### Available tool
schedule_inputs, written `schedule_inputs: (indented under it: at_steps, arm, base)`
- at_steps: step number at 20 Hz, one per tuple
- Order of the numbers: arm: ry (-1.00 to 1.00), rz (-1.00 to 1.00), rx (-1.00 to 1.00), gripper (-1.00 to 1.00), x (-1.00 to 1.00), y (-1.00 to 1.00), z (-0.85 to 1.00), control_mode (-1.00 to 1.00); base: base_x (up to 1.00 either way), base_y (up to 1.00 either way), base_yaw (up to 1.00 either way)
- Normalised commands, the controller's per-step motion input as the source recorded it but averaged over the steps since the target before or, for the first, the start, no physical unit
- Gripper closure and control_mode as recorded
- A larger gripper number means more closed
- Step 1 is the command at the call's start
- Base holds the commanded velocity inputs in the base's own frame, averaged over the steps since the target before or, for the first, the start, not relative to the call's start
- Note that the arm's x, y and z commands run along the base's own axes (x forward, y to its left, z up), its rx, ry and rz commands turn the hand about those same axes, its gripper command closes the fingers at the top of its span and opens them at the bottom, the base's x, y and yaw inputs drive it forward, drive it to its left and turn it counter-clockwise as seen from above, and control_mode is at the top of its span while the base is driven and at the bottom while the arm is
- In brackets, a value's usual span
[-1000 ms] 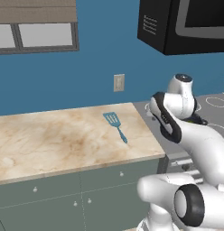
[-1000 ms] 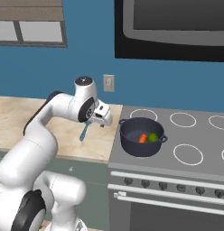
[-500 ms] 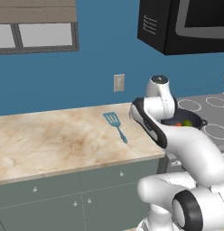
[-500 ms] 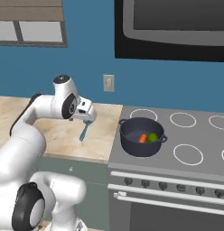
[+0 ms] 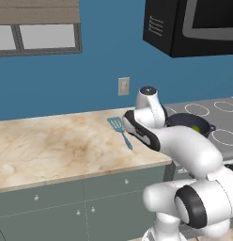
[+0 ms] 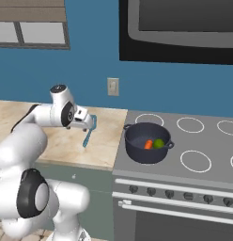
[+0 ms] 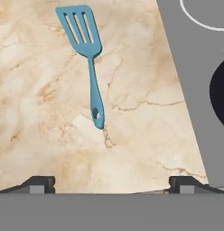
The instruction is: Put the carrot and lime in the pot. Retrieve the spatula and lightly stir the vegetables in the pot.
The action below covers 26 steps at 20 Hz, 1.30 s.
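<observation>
The light blue slotted spatula [image 7: 89, 63] lies flat on the marble counter, head away from me, handle pointing back toward my hand. My gripper [image 7: 113, 185] hovers above the counter just short of the handle's end, open, with its fingertips [image 7: 41, 184] wide apart and nothing between them. From the right base view the gripper [image 6: 88, 123] hangs over the spatula [image 6: 87, 137]. The dark pot [image 6: 147, 142] stands on the stove's front left burner with the orange carrot [image 6: 148, 144] and green lime [image 6: 159, 143] inside it. The pot [image 5: 189, 123] sits behind my arm.
The grey stovetop [image 6: 203, 141] joins the marble counter [image 5: 57, 150] on the right; its edge [image 7: 195, 90] runs close to the spatula. A microwave [image 6: 179, 28] hangs above the stove. A wall outlet [image 5: 123, 86] is behind the spatula. Bare counter stretches left.
My arm has swung left, away from the pot and over the counter, bringing the open gripper above the spatula. The spatula, the pot and the vegetables have not moved.
</observation>
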Motion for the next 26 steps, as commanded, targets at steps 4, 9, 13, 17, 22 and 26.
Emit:
schedule_inputs:
  at_steps: [4, 9, 13, 17, 22, 26]
  arm:
    - [0.08, 0.00, -0.02, -1.00, 0.36, 0.27, -0.31, -1.00]
    - [0.02, 0.00, -0.05, -1.00, 0.29, 0.19, -0.33, -1.00]
    - [0.02, 0.00, -0.03, -1.00, 0.30, 0.06, -0.33, -1.00]
    - [0.06, 0.00, 0.00, -1.00, 0.31, 0.00, -0.35, -1.00]
    - [0.04, 0.00, 0.00, -1.00, 0.23, -0.01, -0.30, -1.00]
    - [0.00, 0.00, 0.00, -1.00, 0.17, -0.02, -0.26, -1.00]
  base:
    - [0.00, 0.00, 0.00]
    - [0.00, 0.00, 0.00]
    - [0.00, 0.00, 0.00]
    - [0.00, 0.00, 0.00]
    - [0.00, 0.00, 0.00]
    - [0.00, 0.00, 0.00]
